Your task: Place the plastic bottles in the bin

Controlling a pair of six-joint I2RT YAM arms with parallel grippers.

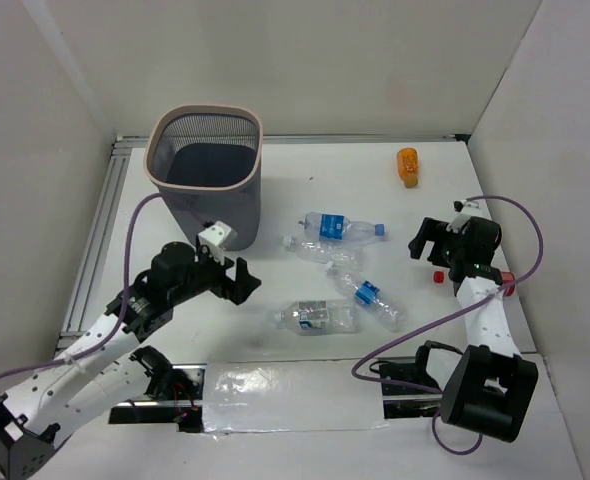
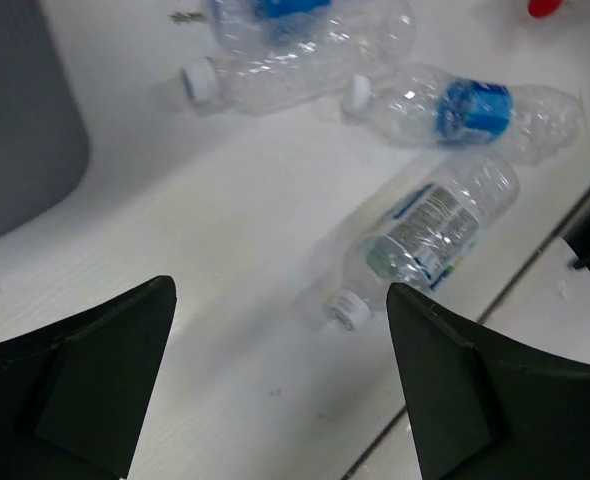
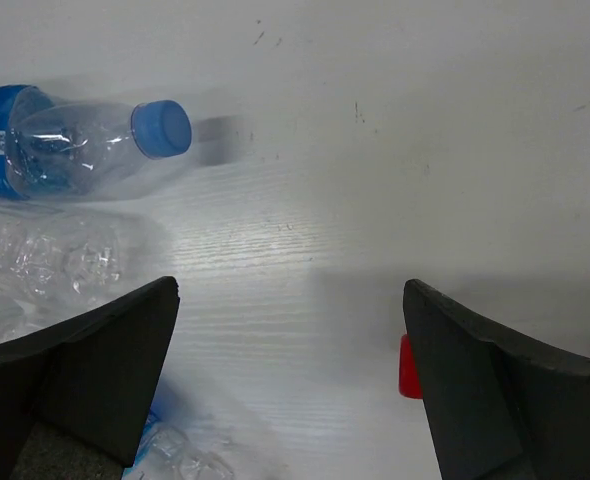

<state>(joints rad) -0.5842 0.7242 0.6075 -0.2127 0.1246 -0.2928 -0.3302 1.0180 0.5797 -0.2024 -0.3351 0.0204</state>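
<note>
Several plastic bottles lie on the white table to the right of the bin [image 1: 190, 210], a dark mesh basket with a pale rim. They are a blue-capped bottle [image 1: 340, 227] [image 3: 75, 145], a clear crushed bottle [image 1: 317, 250] [image 2: 295, 55], a blue-labelled bottle [image 1: 371, 298] [image 2: 470, 105] and a white-capped bottle [image 1: 315, 316] [image 2: 430, 235]. My left gripper [image 1: 243, 283] [image 2: 280, 295] hovers open just left of the white-capped bottle, holding nothing. Open and empty too, my right gripper [image 1: 425, 240] [image 3: 290, 290] hangs right of the blue-capped bottle.
Another bottle, red-capped [image 1: 439, 277] [image 3: 407, 367], lies under my right gripper's right finger. An orange object [image 1: 408, 166] sits at the back right. A clear plastic sheet [image 1: 285, 395] is taped along the near edge between the arm bases. White walls enclose the table.
</note>
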